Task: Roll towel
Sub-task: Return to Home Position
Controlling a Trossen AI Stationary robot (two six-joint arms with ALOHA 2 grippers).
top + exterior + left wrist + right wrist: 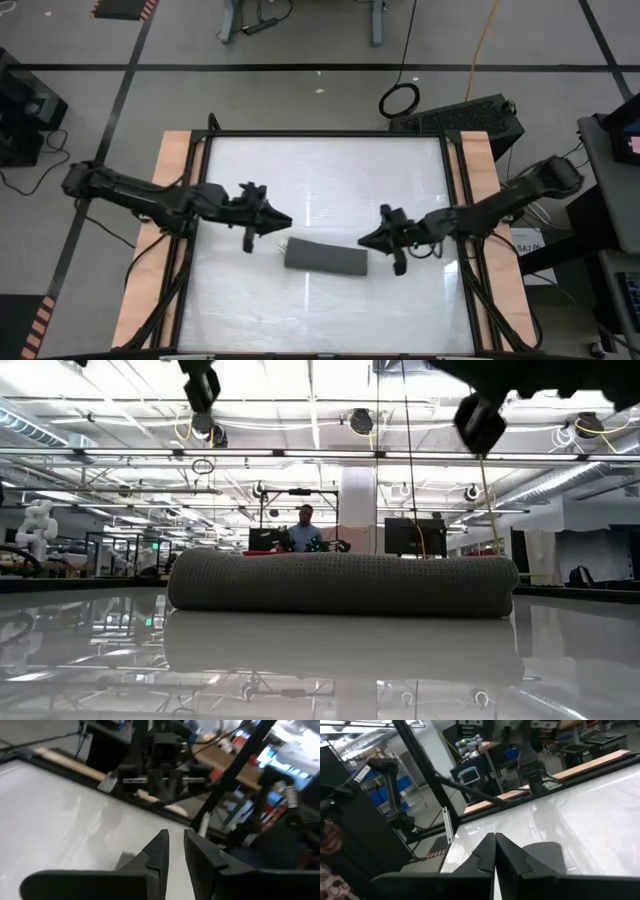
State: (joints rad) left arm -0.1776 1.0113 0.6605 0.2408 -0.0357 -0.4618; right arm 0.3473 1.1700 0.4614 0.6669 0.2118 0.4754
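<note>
The rolled towel [325, 257] lies with its long axis left-right.

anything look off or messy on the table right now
Nothing stands out. The towel lies as a tidy roll on the table, no loose flap showing. The left claw and right claw hang raised off its two ends, holding nothing.

The towel [325, 257] lies rolled on the worktop [330, 170], near its middle, its length running left to right. The left tool [286, 221] hangs above and just behind its left end, the right tool [363, 240] above its right end.
</note>
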